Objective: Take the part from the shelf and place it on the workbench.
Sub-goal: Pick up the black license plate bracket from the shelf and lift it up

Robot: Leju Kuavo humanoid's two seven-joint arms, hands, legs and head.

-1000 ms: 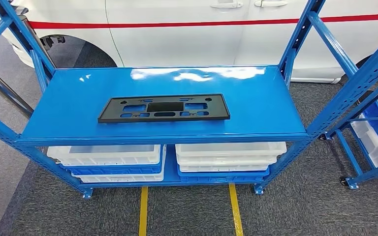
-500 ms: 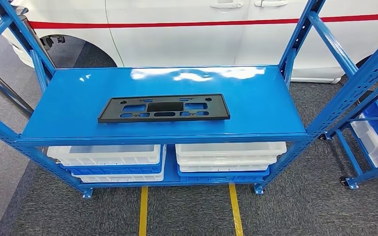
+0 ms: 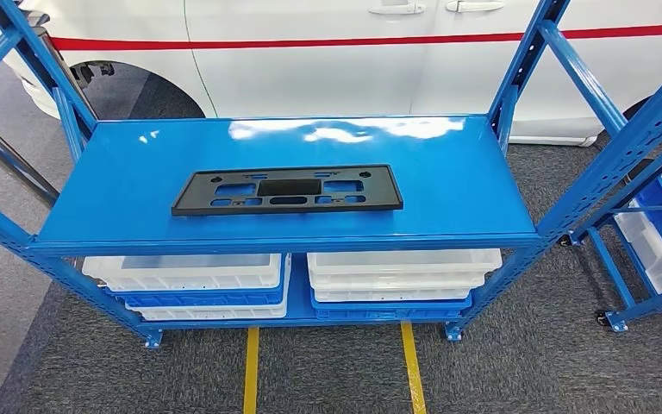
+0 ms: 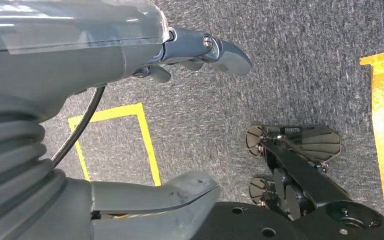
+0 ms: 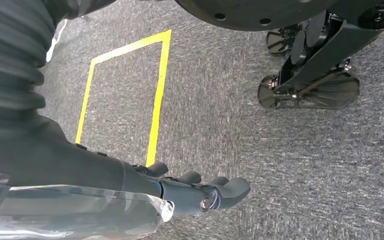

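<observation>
Blue steel shelf [image 3: 483, 185], glossy top deck, white vehicle [image 3: 310, 60] beyond at 12 o'clock.

White and blue plastic trays [image 3: 396, 276], stacked on the lower deck.

Flat black plastic part [image 3: 286, 190], perforated rectangular panel, lying slightly toward 9 o'clock of the top deck's centre; long axis 9-to-3, square to the robot.

Left hand [image 4: 130, 115]: hanging over grey carpet, fingers apart, empty.

Right hand [image 5: 130, 195]: likewise hanging, spread, empty.

Judgement: part lies ahead and above both hands, neither clearly nearer.
</observation>
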